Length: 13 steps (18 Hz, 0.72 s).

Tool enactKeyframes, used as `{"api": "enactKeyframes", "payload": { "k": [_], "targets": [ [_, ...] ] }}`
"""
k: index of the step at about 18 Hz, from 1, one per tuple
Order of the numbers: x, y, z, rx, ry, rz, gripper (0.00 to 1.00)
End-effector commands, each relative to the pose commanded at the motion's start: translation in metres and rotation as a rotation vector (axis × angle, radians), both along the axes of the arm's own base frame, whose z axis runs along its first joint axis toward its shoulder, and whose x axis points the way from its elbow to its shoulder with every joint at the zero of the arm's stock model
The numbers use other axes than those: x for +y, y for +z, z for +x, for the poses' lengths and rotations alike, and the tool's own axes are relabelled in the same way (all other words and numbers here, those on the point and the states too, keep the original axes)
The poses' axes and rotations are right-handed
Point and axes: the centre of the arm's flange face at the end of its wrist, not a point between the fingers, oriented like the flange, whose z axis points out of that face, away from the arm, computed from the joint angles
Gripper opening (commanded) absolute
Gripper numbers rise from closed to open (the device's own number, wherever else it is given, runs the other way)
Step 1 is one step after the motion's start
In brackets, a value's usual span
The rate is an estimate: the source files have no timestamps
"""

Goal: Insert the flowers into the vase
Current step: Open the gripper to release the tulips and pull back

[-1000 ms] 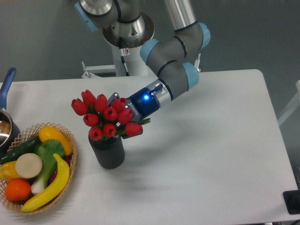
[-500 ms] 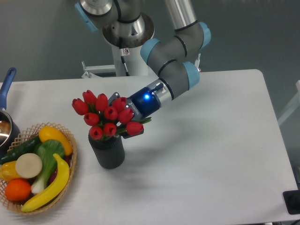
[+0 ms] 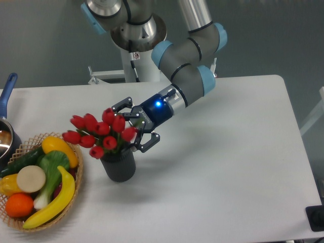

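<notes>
Your gripper (image 3: pixel 132 126) has its two dark fingers (image 3: pixel 121 105) spread wide, one above and one below the green stems, and neither finger can be seen pressing on them, so it holds nothing. It reaches in from the right of the vase (image 3: pixel 119 165), just above the vase's mouth, with a blue light glowing on the wrist behind it. The flowers (image 3: pixel 99 133) stand with their stems down in the vase and the bunch of red buds leaning to the left, out over the vase's rim and toward the basket (image 3: pixel 76 174). You can see the vase upright on the white table (image 3: pixel 223 167), dark and ribbed, directly below the gripper. Just to the left of the vase sits the basket of fruit and vegetables, near but not touching it. Further left of the vase, at the table's edge, is the blue-handled pot (image 3: pixel 7 114), partly cut off.
</notes>
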Motion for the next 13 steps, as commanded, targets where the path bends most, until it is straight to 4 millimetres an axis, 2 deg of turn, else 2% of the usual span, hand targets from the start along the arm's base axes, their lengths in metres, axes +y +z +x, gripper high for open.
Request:
{"api": "enactKeyframes", "payload": {
  "k": [4,10,13],
  "targets": [
    [-0.002,0.009,-0.001,0.042,0.004,-0.009,1.0],
    [-0.022,0.03,0.008,0.234,0.03,-0.193,1.0],
    [-0.031,0.048,0.011,0.326,0.052,-0.258,1.0]
  ]
}}
